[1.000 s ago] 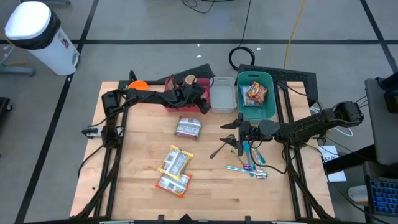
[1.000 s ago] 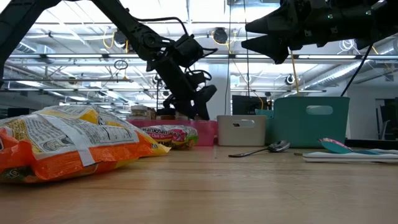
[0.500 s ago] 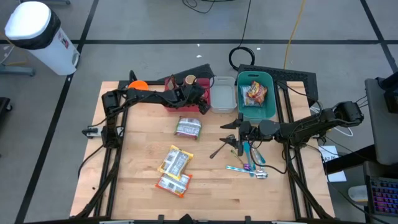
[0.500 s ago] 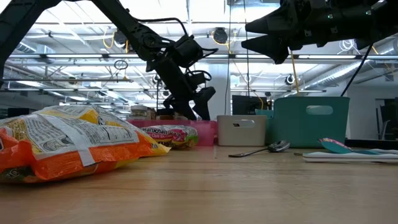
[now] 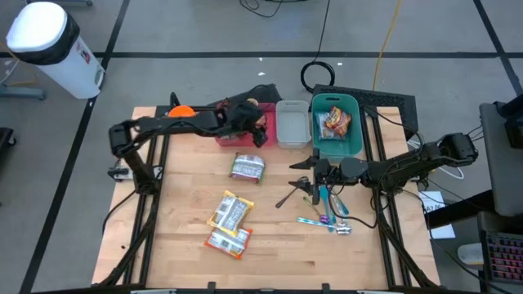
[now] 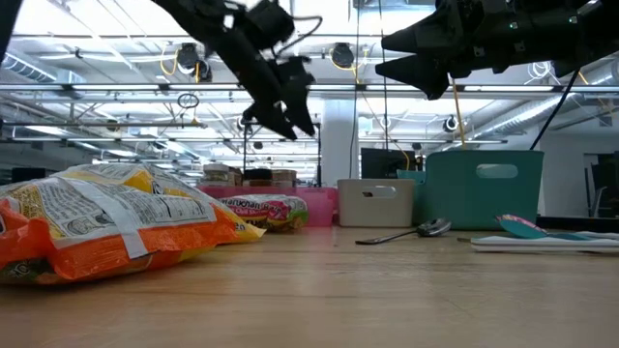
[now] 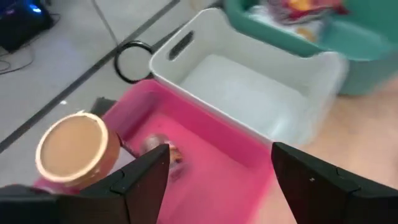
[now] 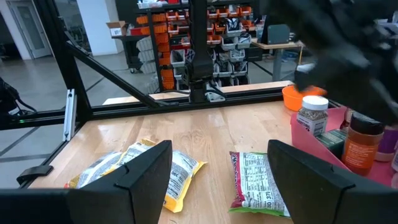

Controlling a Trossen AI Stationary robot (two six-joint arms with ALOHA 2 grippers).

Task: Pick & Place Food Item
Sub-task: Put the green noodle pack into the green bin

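Food packet [image 5: 248, 167] | red-green, flat on table | left end effector [image 5: 256, 129] open, empty

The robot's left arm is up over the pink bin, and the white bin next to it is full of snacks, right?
Not quite. The left gripper is over the pink bin, but the white bin beside it holds nothing; the left wrist view shows its bare floor. The snack bag lies in the teal bin.

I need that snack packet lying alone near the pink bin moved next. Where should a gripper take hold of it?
The snack packet lies flat on the table. Come straight down from above and pinch across its narrower width at the middle; the crimped ends would probably slip.
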